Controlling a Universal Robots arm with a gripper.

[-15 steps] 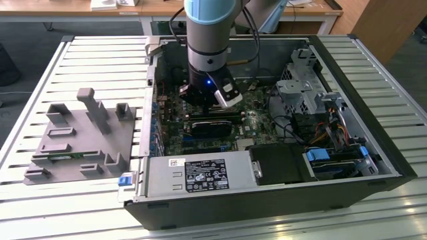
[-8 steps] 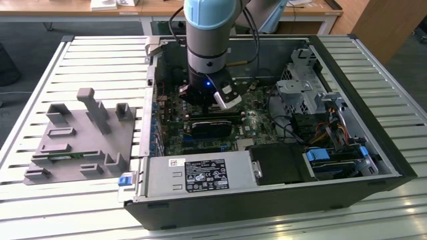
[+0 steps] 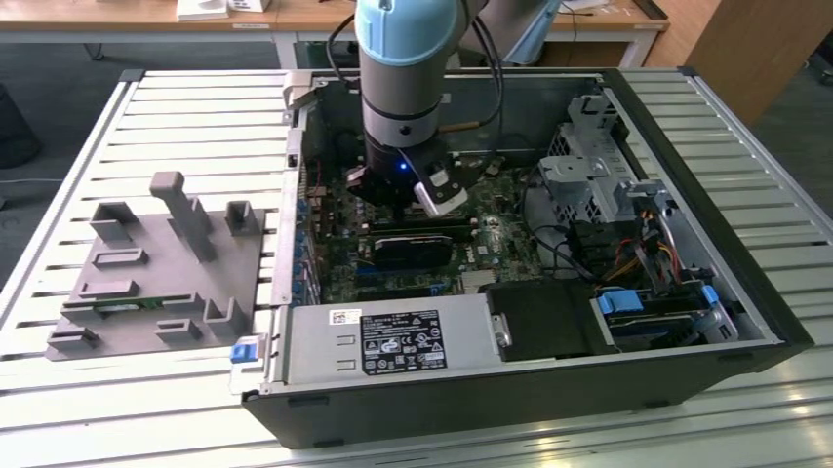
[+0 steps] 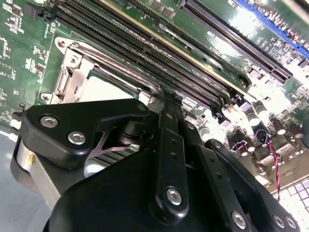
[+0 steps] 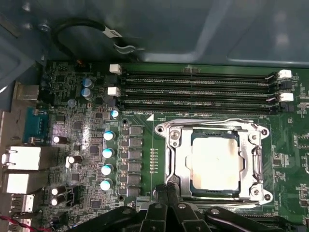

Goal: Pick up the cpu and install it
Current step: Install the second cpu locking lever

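I see the cpu (image 5: pixel 215 162) seated in its socket (image 5: pixel 175 159) (flat, level); my gripper (image 5: pixel 166 193) hovers beside it, fingers pressed together, empty.

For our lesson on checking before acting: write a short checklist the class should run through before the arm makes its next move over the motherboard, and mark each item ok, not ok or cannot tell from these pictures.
1. The cpu lies inside the socket frame on the motherboard: ok, in the first wrist view.
2. The cpu sits flat and square to the frame: ok as far as that view shows; full seating cannot tell.
3. The gripper is apart from the cpu: ok, its tips sit at the frame's edge.
4. The gripper holds nothing: cannot tell.
5. The memory slots beside the socket are unobstructed: ok.
6. The arm stands inside the open computer case without touching its walls: ok in the exterior view.
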